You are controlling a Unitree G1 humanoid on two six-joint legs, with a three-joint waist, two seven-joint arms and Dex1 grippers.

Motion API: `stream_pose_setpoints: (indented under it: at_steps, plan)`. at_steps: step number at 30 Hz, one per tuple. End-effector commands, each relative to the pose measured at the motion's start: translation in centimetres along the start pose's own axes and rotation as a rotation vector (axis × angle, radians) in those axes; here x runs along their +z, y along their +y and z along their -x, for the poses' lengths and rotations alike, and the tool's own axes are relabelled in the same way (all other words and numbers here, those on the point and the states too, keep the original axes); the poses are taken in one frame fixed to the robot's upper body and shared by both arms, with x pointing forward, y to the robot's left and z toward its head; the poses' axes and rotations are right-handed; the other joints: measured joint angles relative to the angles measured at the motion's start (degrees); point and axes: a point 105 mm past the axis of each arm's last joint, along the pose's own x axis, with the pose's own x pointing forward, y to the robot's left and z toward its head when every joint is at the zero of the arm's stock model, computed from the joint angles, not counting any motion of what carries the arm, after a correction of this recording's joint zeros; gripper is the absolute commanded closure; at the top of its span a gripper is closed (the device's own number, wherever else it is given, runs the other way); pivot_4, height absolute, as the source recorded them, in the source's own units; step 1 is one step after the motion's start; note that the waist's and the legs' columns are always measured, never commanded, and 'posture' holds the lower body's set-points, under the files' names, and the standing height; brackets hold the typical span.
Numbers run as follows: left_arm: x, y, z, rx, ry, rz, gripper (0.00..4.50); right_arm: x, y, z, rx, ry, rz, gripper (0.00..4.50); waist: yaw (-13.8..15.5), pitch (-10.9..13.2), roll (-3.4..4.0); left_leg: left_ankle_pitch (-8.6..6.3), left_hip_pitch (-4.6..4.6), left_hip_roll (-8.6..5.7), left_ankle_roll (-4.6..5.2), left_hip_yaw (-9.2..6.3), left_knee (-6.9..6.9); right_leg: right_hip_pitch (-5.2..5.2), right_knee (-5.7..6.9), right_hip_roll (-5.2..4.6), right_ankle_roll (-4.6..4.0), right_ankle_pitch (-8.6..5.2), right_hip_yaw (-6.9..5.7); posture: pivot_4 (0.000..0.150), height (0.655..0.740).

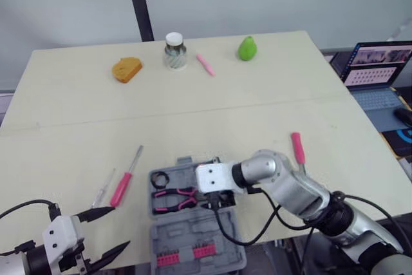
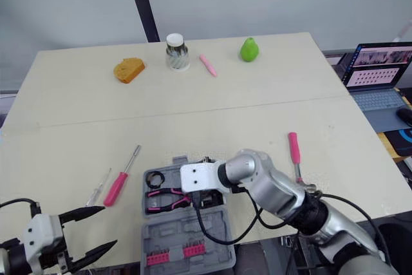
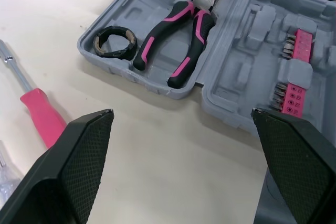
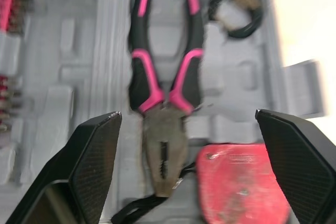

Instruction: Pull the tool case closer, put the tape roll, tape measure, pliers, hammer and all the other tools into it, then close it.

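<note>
The grey tool case point(image 1: 193, 236) lies open near the table's front edge. In its far half sit a black tape roll point(image 1: 159, 178), pink-and-black pliers point(image 1: 175, 199) and a red tape measure point(image 4: 241, 182). Pink bit holders point(image 1: 187, 254) sit in the near half. My right gripper point(image 1: 219, 201) hovers open just above the plier jaws and tape measure, holding nothing. My left gripper point(image 1: 106, 233) is open at the front left, short of the case. A pink-handled screwdriver point(image 1: 123, 185) and a clear-handled one point(image 1: 103, 190) lie left of the case. Another pink-handled tool point(image 1: 297, 148) lies to the right, its lower end behind my right arm.
Along the far side of the table stand a piece of bread point(image 1: 127, 69), a jar point(image 1: 175, 51), a pink pen point(image 1: 205, 64) and a green pear point(image 1: 247, 48). An open laptop point(image 1: 376, 69) sits off the table's right edge.
</note>
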Motion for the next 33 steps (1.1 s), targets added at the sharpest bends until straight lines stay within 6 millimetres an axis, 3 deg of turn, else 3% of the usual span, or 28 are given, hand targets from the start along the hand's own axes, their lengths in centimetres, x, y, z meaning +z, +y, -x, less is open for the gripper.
stream_pose_setpoints:
  at_steps: [1, 2, 5, 11, 21, 33]
  plan:
    - [0.4, 0.1, 0.0, -0.002, 0.001, -0.027, 0.0, 1.4, 0.1, 0.6, 0.002, -0.055, 0.037, 0.07, 0.0, 0.0, 0.0, 0.0, 0.0, 0.0, 0.0, 0.0, 0.0, 0.0, 0.01, 0.0, 0.0, 0.0, 0.0, 0.15, 0.74]
    - [0.5, 0.2, -0.3, -0.001, -0.007, -0.031, 0.0, 2.1, -0.3, 0.3, -0.026, -0.115, 0.017, 0.07, 0.0, 0.0, 0.0, 0.0, 0.0, 0.0, 0.0, 0.0, 0.0, 0.0, 0.02, 0.0, 0.0, 0.0, 0.0, 0.15, 0.74]
    - [0.9, 0.3, -1.0, -0.002, -0.029, -0.041, 0.0, 3.2, -1.6, -1.1, -0.117, -0.259, -0.031, 1.34, -0.1, 0.0, -0.03, 0.01, 0.0, 0.01, -0.03, 0.01, 0.0, -0.01, 0.09, 0.01, -0.01, 0.0, 0.0, 0.15, 0.74]
    - [1.3, -0.4, -1.8, -0.029, -0.054, -0.052, 0.0, 3.4, -1.8, -2.9, -0.175, -0.408, -0.084, 4.46, 0.1, 0.0, -0.08, 0.02, 0.02, -0.04, -0.03, 0.07, 0.0, -0.01, 0.31, 0.02, -0.01, 0.0, 0.03, 0.15, 0.74]
    - [1.6, -1.1, -2.8, -0.05, -0.08, -0.05, 0.0, 0.9, -0.2, -5.7, -0.137, -0.361, -0.113, 4.46, -0.1, 0.0, -0.08, 0.04, 0.07, 0.02, -0.05, 0.09, -0.01, -0.02, 0.34, 0.06, -0.02, -0.01, 0.06, 0.15, 0.74]
    - [1.5, -1.0, -2.7, -0.043, -0.073, -0.054, 0.0, -1.1, 0.4, -7.1, -0.116, -0.279, -0.118, 4.46, 0.0, -0.1, -0.08, 0.04, 0.08, 0.05, -0.06, 0.09, -0.01, -0.02, 0.36, 0.06, -0.04, -0.02, 0.06, 0.15, 0.74]
